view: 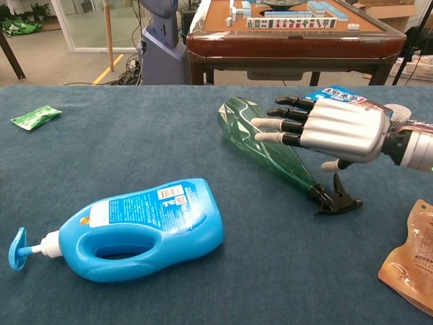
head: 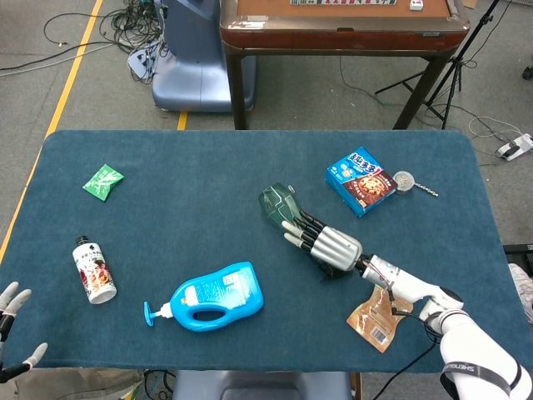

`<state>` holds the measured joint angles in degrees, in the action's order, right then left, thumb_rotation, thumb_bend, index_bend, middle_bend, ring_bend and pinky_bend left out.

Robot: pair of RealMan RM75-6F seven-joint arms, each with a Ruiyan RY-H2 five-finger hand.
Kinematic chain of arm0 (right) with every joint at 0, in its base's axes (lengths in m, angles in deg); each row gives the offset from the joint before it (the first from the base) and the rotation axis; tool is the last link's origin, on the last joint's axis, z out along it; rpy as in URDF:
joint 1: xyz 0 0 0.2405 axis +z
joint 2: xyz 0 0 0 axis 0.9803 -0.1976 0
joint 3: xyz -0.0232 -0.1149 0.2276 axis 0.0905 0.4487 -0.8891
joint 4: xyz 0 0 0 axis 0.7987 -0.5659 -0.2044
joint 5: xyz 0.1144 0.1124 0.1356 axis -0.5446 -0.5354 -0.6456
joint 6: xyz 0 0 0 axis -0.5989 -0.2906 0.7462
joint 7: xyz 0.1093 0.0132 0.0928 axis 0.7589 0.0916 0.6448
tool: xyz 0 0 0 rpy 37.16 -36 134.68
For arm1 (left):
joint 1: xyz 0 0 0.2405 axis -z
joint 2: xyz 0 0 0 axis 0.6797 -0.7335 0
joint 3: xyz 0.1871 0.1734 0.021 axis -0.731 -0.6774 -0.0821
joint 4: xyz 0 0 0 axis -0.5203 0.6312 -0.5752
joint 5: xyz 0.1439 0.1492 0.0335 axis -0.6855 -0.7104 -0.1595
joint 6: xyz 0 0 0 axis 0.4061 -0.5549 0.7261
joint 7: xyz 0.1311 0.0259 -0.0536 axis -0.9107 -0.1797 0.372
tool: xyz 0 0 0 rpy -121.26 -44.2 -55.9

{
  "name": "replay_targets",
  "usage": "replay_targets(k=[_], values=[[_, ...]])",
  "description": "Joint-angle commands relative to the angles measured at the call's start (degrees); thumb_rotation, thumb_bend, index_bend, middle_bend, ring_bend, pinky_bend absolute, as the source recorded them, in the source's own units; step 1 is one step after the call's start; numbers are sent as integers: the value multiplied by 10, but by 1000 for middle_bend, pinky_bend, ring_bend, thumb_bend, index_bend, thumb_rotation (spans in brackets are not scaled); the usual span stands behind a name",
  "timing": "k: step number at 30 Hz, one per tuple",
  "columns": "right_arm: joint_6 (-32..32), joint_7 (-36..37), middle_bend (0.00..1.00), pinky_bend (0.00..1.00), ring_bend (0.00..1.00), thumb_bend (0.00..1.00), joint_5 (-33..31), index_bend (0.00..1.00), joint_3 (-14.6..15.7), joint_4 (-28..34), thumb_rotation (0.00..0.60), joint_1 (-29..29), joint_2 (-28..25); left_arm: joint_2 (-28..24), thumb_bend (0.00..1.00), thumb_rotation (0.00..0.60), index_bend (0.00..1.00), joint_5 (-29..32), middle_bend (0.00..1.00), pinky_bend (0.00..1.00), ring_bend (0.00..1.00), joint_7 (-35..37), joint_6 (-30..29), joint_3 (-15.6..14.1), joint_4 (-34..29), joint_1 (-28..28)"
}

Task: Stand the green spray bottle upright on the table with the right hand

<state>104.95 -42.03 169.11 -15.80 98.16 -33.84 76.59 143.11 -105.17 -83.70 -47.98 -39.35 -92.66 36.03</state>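
Blue carpet: a dark blue felt-like table is carrying everything; a blue detergent jug is lying on its side nearest the chest camera, at about 7 o'clock from the bottle.
Right hand: the silver right hand is hovering palm-down over the bottle's middle, fingers spread and stretched out, holding nothing; whether they are touching the plastic, I cannot tell.
Green spray bottle: the green spray bottle is lying flat near the table's centre, base pointing toward 10 o'clock in the chest view, black trigger head toward 4 o'clock.
Look: clear green plastic, faceted, tapering to a narrow neck; it is seeming empty or nearly so, hence light.
Risk: the smooth rounded body is likely to roll or skid away if the fingers close off-centre; a grip too near the neck could let it swing while tipping up.
Far side: a blue snack box is sitting at 2 o'clock from the bottle.
Left hand: the left hand is showing only its spread fingertips at the head view's lower left corner, empty.
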Motion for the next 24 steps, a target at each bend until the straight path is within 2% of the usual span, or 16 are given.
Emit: replay_targets(k=[1,8,14,20,22,24], values=[[-8,-3,0,0,0,0,10,0,7,-19,600,8,26,0,255,600,96,1,0,0,0,2,-1,0,1,-1],[-5,-3,0,0,0,0,12,0,2,-28,600,26,63,0,255,600,96,3,0,0,0,13,-5,-2,8,-5],[-1,-8,0,0,0,0,-2,0,-19,-13,600,42,83,1,255,600,96,3,0,0,0,17,-5,-1,13,-5],[-27,9,0,0,0,0,-2,3,-11,11,600,49,59,3,255,600,97,5,0,0,0,22,-4,-1,17,-6],[-38,7,0,0,0,0,-5,30,-11,20,600,51,52,3,255,600,100,4,0,0,0,22,-3,-1,17,-6],[-48,3,0,0,0,0,-7,99,-11,30,600,54,47,4,255,600,109,3,0,0,0,22,-3,-1,18,-6]])
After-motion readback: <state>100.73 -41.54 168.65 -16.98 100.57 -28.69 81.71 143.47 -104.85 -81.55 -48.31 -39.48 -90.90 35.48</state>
